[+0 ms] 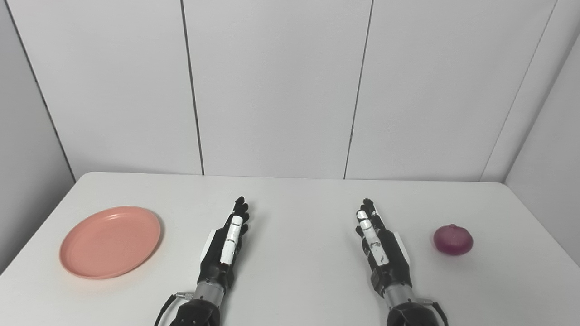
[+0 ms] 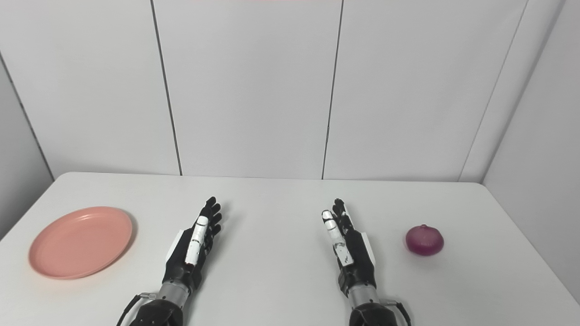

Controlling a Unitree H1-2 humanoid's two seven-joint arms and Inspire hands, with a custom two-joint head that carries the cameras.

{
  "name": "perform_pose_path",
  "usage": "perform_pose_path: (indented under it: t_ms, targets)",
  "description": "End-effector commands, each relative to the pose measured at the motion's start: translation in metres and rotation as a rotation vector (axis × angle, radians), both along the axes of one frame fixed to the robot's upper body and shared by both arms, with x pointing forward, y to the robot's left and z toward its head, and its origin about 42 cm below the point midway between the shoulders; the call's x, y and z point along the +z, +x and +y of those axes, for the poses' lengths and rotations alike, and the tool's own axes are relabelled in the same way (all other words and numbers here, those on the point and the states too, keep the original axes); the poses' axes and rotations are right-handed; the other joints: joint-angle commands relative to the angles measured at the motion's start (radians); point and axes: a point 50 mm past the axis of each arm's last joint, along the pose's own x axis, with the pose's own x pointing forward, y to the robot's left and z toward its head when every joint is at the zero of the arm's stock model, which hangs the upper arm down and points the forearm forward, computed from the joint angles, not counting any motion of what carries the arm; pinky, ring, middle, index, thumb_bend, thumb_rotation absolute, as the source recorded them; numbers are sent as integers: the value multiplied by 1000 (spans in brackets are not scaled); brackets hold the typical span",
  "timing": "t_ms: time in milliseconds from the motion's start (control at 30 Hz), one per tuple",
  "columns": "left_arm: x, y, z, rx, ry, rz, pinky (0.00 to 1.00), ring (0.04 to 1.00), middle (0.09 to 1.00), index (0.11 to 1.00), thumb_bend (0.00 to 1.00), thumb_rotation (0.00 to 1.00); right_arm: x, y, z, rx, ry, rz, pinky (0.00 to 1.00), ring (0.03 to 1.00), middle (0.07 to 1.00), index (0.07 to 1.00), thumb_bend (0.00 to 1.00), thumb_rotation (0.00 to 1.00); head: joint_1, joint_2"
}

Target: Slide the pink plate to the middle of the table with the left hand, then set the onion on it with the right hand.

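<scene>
Nothing done yet, by the look of things. Pink plate [image 1: 110, 241] sitting far out on the left side of the worktop [image 1: 299, 280], well apart from the middle. Onion [image 1: 453, 239] parked on the far right, equally well apart from the plate. Both steps of the job left to do: the slide first, the placing after.

Left hand [image 1: 226, 246] lying low over the worktop near the middle, fingers stretched forward and close together, holding nothing; plate off to its left, not touched. Right hand [image 1: 378, 246] mirroring it on the other side, fingers likewise extended, also holding nothing; onion just off to its right, no contact. Whether either palm actually rests on the surface, hard to say from here.

On to materials. Plate round and shallow, low raised rim, matte salmon-pink, likely plastic; probably light enough to glide easily over that smooth white top. Onion a squat purple-red bulb, glossy papery skin, small nub at the crown; rounded, so liable to roll if nudged instead of grasped. Worktop plain white, smooth, rounded corners at the back. Hands black with white panels along the backs, hard-shelled and jointed, cables trailing at the wrists. Pale panelled wall behind, dark seams running up it.
</scene>
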Motion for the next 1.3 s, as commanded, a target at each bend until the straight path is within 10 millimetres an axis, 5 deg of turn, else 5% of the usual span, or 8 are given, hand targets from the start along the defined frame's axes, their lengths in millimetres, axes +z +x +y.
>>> perform_pose_path:
  t_ms: [0,233,433,933,1267]
  targets:
    - [21,10,-10,-17,9,-83,1000,998,1000,1000,615,1000,17,10,-2,11,-26,-65,1000,1000,1000,962,621,753,47,-8]
    - [19,8,-38,-18,18,-90,1000,999,999,1000,598,1000,18,7,-25,108,-94,-84,1000,1000,1000,1000,521,978,268,-68]
    - [18,10,-53,-8,-8,-88,1000,1000,1000,1000,574,1000,18,9,-32,117,-87,-84,1000,1000,1000,1000,566,981,327,-96]
    - [19,17,-48,-2,-16,-118,1000,1000,1000,985,523,1000,22,6,-35,114,-79,-106,1000,1000,1000,1000,458,1000,319,-113]
    - [44,23,-28,20,-5,-153,1000,1000,1000,993,632,1000,24,6,-34,107,-70,-107,1000,1000,1000,1000,477,999,316,-119]
